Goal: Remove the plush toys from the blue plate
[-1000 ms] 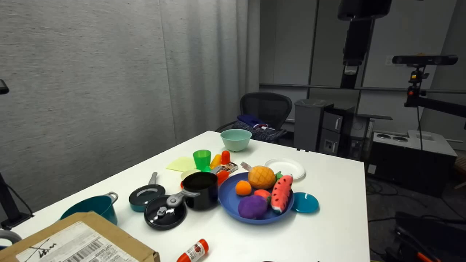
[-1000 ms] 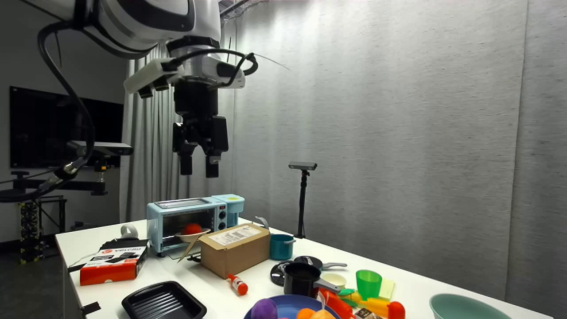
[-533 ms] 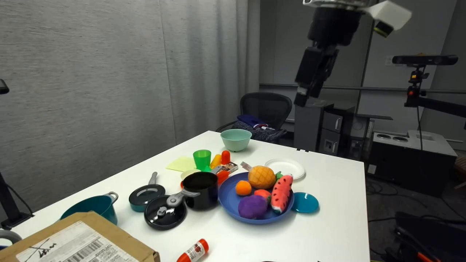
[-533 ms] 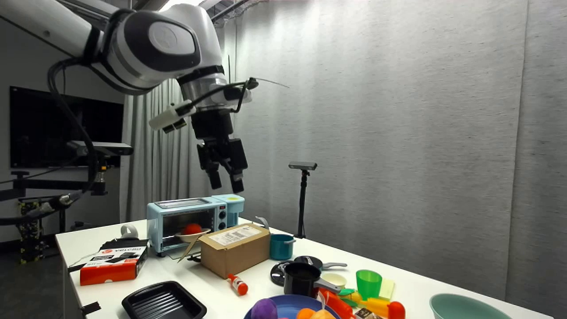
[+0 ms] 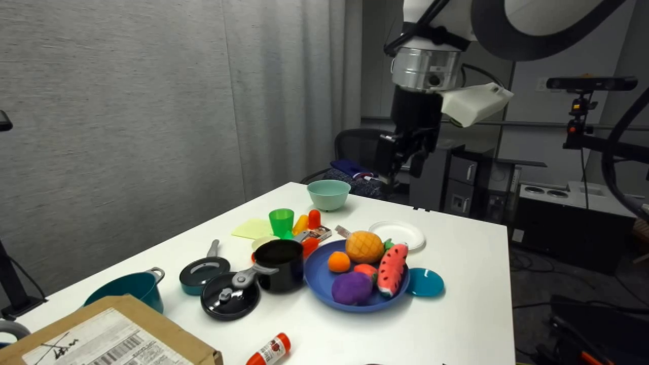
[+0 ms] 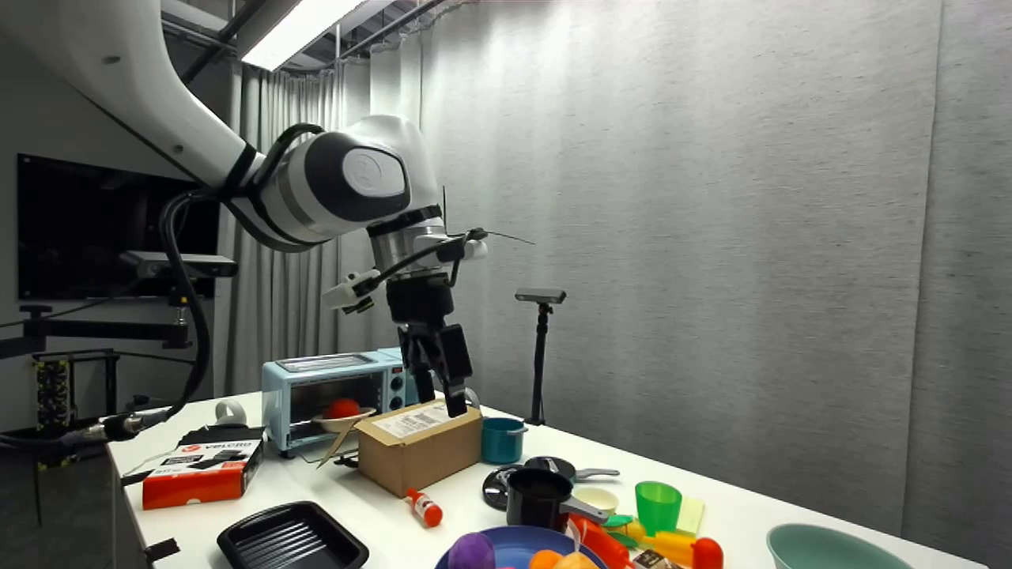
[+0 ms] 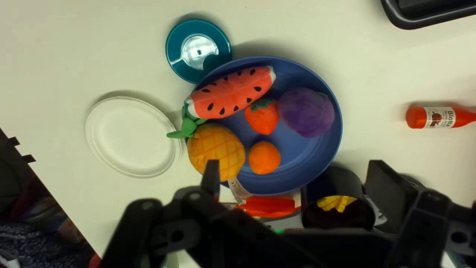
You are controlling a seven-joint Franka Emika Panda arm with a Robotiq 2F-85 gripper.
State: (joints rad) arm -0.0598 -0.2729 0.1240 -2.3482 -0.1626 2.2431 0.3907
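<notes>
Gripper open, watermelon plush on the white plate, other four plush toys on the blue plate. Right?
Not quite: the wrist view shows the watermelon plush on the blue plate, not the white plate. The gripper is open, and the rest holds.

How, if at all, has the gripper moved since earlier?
Yes: in an exterior view the gripper dropped and shifted picture-right, from above the toaster oven to reaching below its top edge.

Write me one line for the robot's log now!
fingers: open, empty | plush toys: five, on blue plate | task: unfinished
</notes>
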